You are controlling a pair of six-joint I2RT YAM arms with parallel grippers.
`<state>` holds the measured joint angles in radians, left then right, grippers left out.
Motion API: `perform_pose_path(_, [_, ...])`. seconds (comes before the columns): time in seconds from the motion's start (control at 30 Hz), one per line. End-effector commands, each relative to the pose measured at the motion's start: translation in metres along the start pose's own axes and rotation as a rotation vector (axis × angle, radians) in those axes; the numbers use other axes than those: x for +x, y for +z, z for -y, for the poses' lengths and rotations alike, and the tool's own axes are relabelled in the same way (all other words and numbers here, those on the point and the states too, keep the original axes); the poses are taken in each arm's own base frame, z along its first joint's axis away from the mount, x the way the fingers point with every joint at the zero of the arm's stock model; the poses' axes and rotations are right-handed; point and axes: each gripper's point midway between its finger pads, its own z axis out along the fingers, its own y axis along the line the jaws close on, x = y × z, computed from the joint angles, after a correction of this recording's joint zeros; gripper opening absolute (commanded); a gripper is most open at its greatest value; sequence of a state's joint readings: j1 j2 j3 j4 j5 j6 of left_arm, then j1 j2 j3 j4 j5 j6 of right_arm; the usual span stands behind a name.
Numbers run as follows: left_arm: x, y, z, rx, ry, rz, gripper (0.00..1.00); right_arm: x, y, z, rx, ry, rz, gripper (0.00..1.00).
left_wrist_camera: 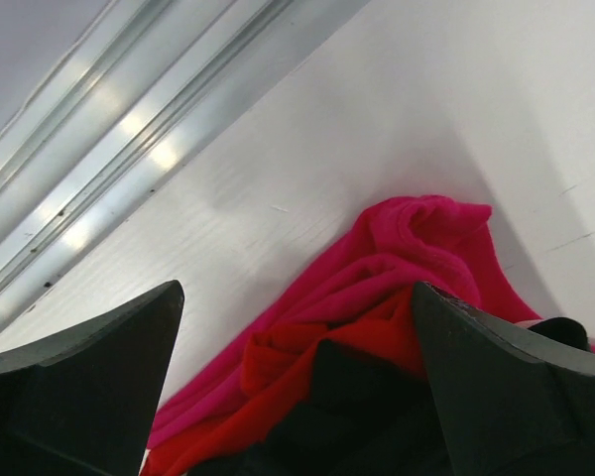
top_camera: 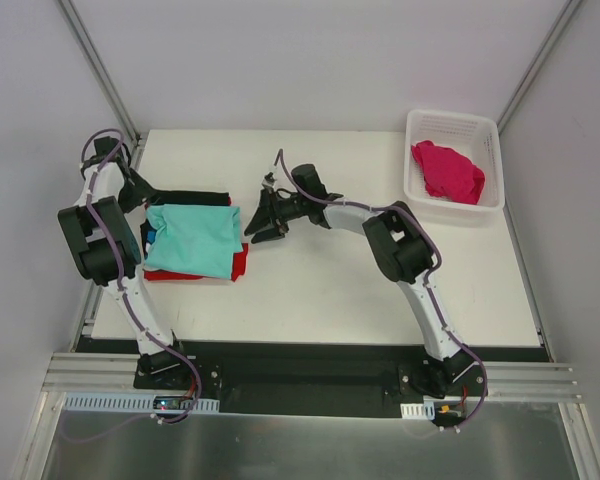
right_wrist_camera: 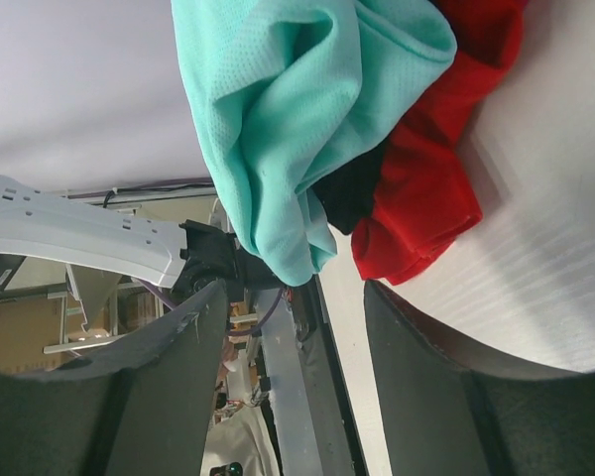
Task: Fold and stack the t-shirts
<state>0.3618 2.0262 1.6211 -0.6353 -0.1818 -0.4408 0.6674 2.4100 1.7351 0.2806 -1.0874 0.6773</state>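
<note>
A stack of t-shirts lies at the table's left. The mint-teal t-shirt (top_camera: 190,238) is on top, over the black one (top_camera: 195,198) and the red one (top_camera: 238,262). A magenta-pink t-shirt (top_camera: 447,170) lies crumpled in the basket. My right gripper (top_camera: 255,225) is open and empty just right of the stack. Its wrist view shows the teal (right_wrist_camera: 297,119), black (right_wrist_camera: 352,193) and red (right_wrist_camera: 426,188) edges ahead of the gripper (right_wrist_camera: 293,327). My left gripper (top_camera: 143,200) is open at the stack's back left. Its wrist view (left_wrist_camera: 296,297) shows pink (left_wrist_camera: 416,238), red (left_wrist_camera: 307,367) and black (left_wrist_camera: 377,416) cloth between the open fingers.
The white lattice basket (top_camera: 455,122) stands at the table's back right corner. The white table (top_camera: 330,280) is bare across its middle and front. Metal frame rails (left_wrist_camera: 129,129) run along the table's left edge, close to my left gripper.
</note>
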Motion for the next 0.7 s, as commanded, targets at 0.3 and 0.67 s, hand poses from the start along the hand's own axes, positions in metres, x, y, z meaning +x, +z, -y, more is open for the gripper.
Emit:
perform_pose_path(0.3, [0.039,0.025,0.028,0.125,-0.061,-0.189,0.99,-0.002,-0.022,-0.050,-0.052,-0.115,0.018,0.60])
perform_pose_path(0.67, [0.048,0.023,0.021,0.119,-0.013,-0.212,0.99,-0.002,-0.029,-0.063,-0.035,-0.114,0.035,0.61])
